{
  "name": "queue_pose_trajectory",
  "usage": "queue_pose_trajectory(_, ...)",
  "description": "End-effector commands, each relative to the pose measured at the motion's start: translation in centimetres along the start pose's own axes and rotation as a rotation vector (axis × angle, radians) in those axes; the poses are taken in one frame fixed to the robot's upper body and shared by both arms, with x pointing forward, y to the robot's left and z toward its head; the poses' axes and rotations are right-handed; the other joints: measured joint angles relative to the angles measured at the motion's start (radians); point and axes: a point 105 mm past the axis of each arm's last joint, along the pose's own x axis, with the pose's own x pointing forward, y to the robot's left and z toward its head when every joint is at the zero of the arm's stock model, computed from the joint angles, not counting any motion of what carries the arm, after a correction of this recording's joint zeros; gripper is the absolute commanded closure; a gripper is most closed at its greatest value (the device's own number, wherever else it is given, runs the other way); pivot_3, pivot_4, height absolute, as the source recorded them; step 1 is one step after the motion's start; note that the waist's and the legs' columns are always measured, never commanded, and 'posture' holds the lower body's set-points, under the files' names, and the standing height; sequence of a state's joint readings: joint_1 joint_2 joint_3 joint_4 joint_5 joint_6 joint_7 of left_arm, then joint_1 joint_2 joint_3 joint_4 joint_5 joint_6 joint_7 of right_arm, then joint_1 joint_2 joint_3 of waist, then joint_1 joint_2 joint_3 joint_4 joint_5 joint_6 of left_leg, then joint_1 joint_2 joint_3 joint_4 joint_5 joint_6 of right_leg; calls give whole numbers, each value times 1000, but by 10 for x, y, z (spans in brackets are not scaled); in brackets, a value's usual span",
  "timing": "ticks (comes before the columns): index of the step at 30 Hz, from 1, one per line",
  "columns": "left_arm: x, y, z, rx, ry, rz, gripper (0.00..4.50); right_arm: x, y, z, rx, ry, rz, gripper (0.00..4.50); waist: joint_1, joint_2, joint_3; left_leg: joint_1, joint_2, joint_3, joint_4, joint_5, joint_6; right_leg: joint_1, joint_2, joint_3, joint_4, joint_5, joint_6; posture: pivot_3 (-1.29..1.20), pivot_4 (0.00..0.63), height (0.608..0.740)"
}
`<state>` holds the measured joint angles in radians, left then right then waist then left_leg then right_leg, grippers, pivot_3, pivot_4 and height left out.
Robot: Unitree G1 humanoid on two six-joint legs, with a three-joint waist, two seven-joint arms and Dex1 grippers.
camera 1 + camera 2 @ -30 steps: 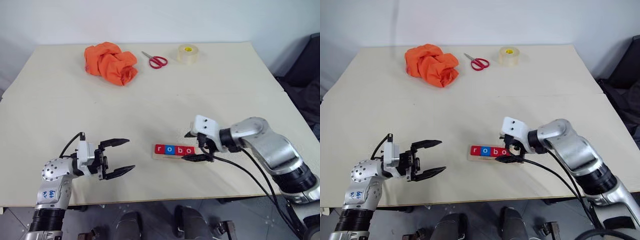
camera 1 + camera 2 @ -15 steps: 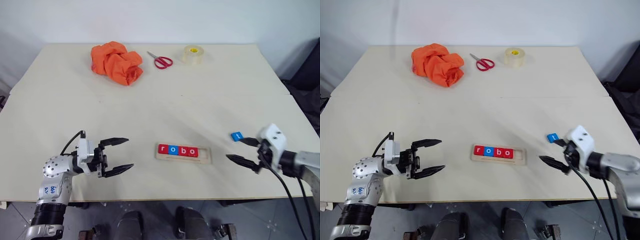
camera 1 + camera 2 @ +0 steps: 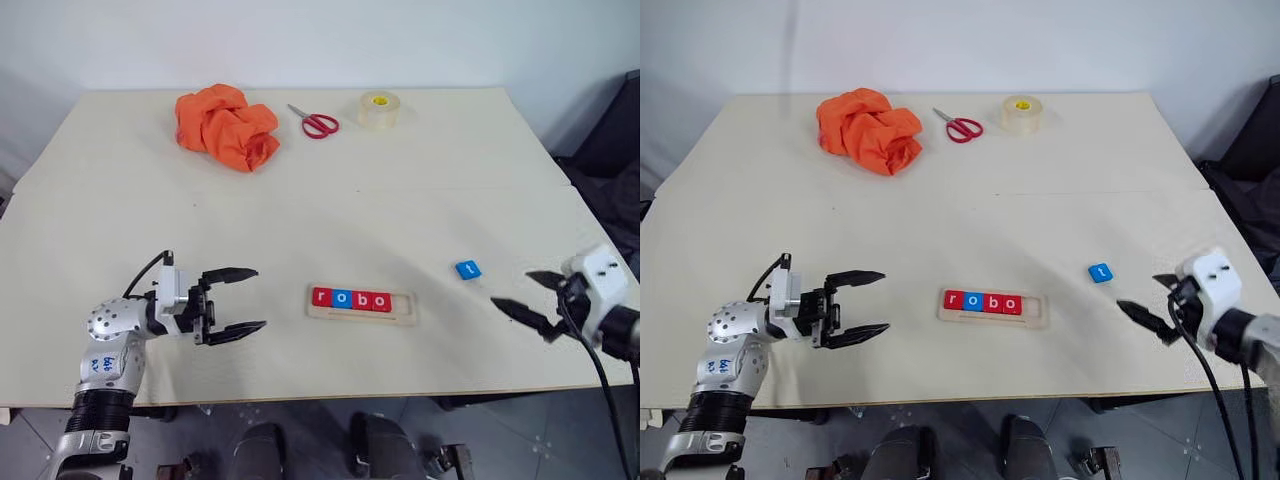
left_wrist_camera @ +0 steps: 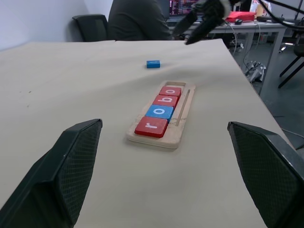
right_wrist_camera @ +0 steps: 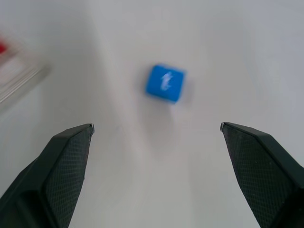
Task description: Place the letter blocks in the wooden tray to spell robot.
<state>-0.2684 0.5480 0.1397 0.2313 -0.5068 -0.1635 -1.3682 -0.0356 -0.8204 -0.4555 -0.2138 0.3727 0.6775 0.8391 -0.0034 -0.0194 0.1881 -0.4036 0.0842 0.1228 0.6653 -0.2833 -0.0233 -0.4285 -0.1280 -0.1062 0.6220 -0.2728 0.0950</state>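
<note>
- Two claws stand spread and empty: the right gripper (image 3: 530, 292) near the table's (image 3: 420, 180) right edge, the left gripper (image 3: 240, 300) near its front-left corner.
- Just beyond the right gripper's fingertips lies the blue t block (image 3: 468, 269), flat and apart from them.
- Left of that block, near the front edge, the wooden tray (image 3: 405, 311) lies lengthwise and holds r, o, b, o (image 3: 351, 299); its right end slot is free.
- I judge the right arm is the nearer one.
</note>
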Motion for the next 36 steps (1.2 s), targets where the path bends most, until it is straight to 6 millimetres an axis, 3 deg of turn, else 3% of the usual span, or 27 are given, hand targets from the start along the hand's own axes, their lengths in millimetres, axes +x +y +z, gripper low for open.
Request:
queue_pose_trajectory(1, -1, 0, 7, 30, -1, -6, 0, 17, -9, -1, 39, -18, -43, 28, -1, 0, 0, 0, 0, 0, 0, 0, 0, 0, 0, 0, 0, 0, 0, 0, 150, 740)
queue_pose_trajectory(8, -5, -4, 9, 35, 5, 18, 0, 53, -7, -3, 114, -58, -51, 28, 0, 0, 0, 0, 0, 1, 0, 0, 0, 0, 0, 0, 0, 0, 0, 0, 150, 740)
queue_pose_trajectory(16, -7, -7, 9, 34, 12, 35, 0, 71, 5, -14, 151, -26, -32, 28, -1, 0, 0, 0, 0, 1, 0, 0, 0, 0, 0, 0, 0, 0, 0, 0, 150, 740)
queue_pose_trajectory(19, -7, -7, 10, 35, 11, 39, 0, 72, 5, -12, 171, -34, -58, 596, 0, 0, 0, 0, 0, 1, 0, 0, 0, 0, 0, 0, 0, 0, 0, 0, 150, 740)
queue_pose_trajectory(26, -7, -6, 9, 32, 13, 28, 0, 66, 9, -8, 177, -56, -120, 2963, 0, 0, 0, 0, 0, 1, 0, 0, 0, 0, 0, 0, 0, 0, 0, 0, 150, 740)
queue_pose_trajectory(32, -7, -4, 9, 25, 14, 11, 0, 50, 9, 13, 233, -177, -310, 3028, 0, 0, 0, 0, 0, 1, 0, 0, 0, -1, 0, 0, 1, 0, 0, 0, 150, 740)
queue_pose_trajectory(36, -6, -4, 7, 17, 15, -10, 0, 38, 43, 11, 267, -163, -302, 3028, 2, 1, 0, -1, 0, 0, -1, 0, -1, -1, 0, 0, 0, 0, -1, 0, 150, 740)
